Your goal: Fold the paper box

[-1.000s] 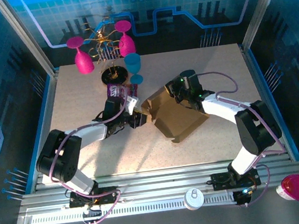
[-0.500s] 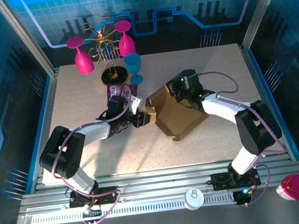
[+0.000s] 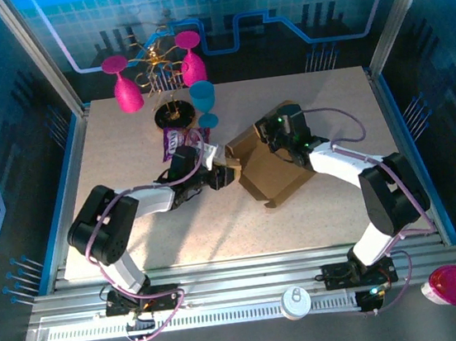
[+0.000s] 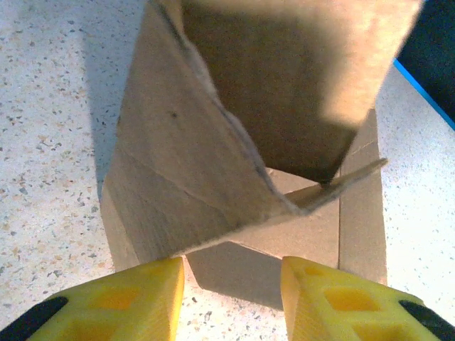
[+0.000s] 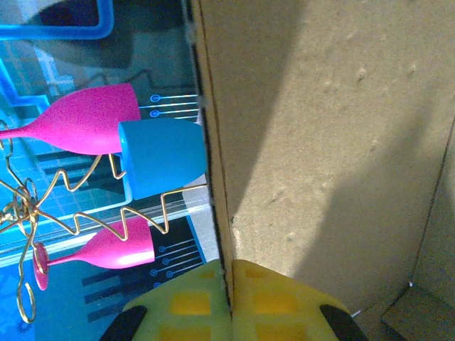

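Creased brown paper box pinched by right gripper; left gripper stands parted.

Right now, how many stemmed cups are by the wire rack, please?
3: pink cup left of the rack, second pink cup right, blue cup in front. Others may be hidden.

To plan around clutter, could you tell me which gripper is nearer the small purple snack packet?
Left. The left gripper sits just right of the small purple snack packet; the right gripper pinches the brown cardboard box, farther right.
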Controlling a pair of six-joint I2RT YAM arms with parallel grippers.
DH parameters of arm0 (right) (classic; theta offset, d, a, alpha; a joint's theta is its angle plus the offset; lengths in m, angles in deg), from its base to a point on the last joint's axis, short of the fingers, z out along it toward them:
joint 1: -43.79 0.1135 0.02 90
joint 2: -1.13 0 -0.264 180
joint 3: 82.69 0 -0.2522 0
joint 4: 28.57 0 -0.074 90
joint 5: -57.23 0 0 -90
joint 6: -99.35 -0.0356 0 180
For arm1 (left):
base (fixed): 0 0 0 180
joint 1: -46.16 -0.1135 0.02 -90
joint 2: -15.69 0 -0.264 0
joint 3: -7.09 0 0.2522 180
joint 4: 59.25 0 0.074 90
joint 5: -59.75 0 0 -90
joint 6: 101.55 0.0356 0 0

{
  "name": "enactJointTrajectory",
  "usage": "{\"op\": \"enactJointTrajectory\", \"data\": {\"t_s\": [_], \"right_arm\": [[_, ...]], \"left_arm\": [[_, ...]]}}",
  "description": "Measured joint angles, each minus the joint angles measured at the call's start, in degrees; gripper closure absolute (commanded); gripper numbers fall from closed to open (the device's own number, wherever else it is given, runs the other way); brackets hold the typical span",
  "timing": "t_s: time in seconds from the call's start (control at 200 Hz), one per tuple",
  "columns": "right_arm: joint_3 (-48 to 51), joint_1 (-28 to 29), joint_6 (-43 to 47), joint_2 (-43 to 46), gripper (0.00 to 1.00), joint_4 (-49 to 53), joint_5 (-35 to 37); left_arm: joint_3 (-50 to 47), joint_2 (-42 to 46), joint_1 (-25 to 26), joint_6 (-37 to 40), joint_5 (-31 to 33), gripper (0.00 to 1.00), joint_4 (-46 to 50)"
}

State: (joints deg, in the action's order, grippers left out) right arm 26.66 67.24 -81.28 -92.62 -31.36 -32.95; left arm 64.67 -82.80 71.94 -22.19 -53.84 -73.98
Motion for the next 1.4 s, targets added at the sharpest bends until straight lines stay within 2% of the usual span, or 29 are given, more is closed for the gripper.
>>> {"op": "enactJointTrajectory", "data": {"t_s": [0.355, 0.68, 1.051, 1.401], "right_arm": [[-5.0, -0.8, -1.0, 0.0, 1.0, 7.3, -1.3], [-15.7, -1.0, -1.6, -0.7, 1.0, 21.6, -2.4], [-21.1, -1.5, -3.4, -3.5, 1.0, 29.4, -2.9], [-31.3, -1.4, -5.2, -5.8, 1.0, 40.2, -3.1]], "left_arm": [[1.4, -0.2, 0.0, -3.1, 0.3, 0.58, -0.5], [4.0, 0.9, -0.3, -5.6, 0.9, 0.57, -0.5], [4.0, 2.8, -2.8, -8.5, 1.2, 0.55, 0.1], [5.3, 3.6, -4.2, -10.5, -1.8, 0.48, -0.5]]}}
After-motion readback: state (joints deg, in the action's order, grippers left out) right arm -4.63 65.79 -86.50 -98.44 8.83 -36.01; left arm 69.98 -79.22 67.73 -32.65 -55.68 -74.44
